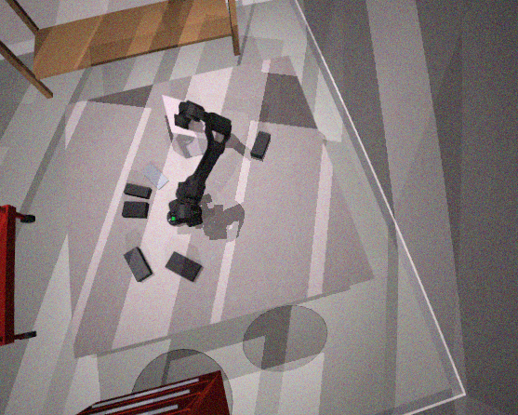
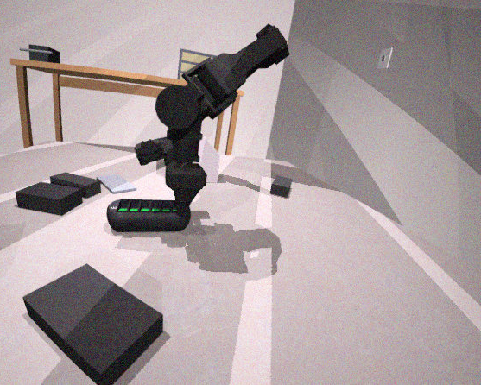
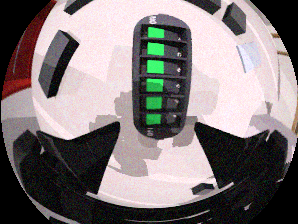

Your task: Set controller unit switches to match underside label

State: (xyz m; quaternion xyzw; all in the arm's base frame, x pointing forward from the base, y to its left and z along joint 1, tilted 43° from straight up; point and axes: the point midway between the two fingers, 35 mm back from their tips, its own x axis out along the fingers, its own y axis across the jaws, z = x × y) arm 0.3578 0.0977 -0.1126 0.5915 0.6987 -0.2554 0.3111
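Controller unit [image 1: 170,220] [image 2: 145,221] [image 3: 136,75]: dark grey, nearly black, elongated, with rounded ends and smooth sides. Six rocker switches [image 2: 148,206] [image 3: 162,76] are set in one row in its top. Each shows a bright green end and a dark end; small pale marks, too blurred to read, sit on the dark ends. In the wrist view the upper three green patches look brighter than the lower three, which are partly shaded. Rocker tilt cannot be judged reliably. Small white lettering is seen at the ends of the row.

Pose: on its base on the floor [image 1: 275,209] [image 2: 351,280] [image 3: 110,30], switches up, label side hidden. Long axis runs left to right in the exterior view and nearly up and down in the wrist view. The green ends face the exterior camera, toward the large dark block [image 1: 183,266] [image 2: 93,317] [image 3: 56,65]. From above, the arm covers most of the unit.

Claw [image 2: 183,211] [image 3: 158,125]: spread wide, nothing held, pointing down by the unit's right end in the exterior view. Contact cannot be confirmed.

Surroundings: pale blue plate [image 1: 155,177] [image 2: 116,184] [image 3: 249,56] lies flat, apart from the unit.
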